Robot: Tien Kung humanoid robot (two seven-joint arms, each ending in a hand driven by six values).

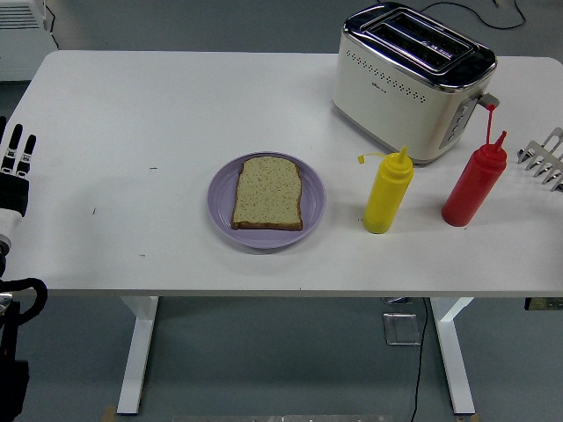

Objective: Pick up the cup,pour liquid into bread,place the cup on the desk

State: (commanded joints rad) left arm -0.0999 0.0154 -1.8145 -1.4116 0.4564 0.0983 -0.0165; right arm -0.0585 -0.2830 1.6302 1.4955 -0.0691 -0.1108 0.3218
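No cup shows on the table. A slice of bread [267,192] lies flat on a purple plate [221,204] at the table's middle. To its right stand a yellow squeeze bottle [387,193] and a red squeeze bottle [473,182], both upright with their caps flipped off. My left hand [15,169] hangs at the left edge beside the table, fingers straight and holding nothing. My right hand is out of view, and a pale grey metal rack is at the right edge, a little right of the red bottle.
A cream and chrome toaster [412,79] stands at the back right, just behind the two bottles. The white table [158,105] has bare surface to the left of the plate and along its front edge.
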